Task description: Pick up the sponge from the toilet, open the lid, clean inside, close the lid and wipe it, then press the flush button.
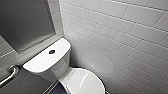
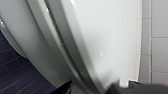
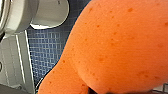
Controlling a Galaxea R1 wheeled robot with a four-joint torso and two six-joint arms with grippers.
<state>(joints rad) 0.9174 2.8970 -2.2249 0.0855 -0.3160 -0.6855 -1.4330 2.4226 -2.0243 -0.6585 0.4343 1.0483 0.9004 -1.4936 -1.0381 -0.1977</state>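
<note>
The right gripper (image 3: 98, 92) is clamped on the orange sponge (image 3: 117, 47), which bulges just ahead of its jaws, over the blue mosaic floor (image 3: 47, 50). The left gripper (image 2: 95, 89) sits at the rim of the toilet (image 1: 57, 67)'s closed lid (image 2: 110, 37). I cannot tell how its jaws stand.

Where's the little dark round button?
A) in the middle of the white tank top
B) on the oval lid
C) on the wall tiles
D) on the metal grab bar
A: the flush button sits in the middle of the flat white tank top of the toilet.
</note>
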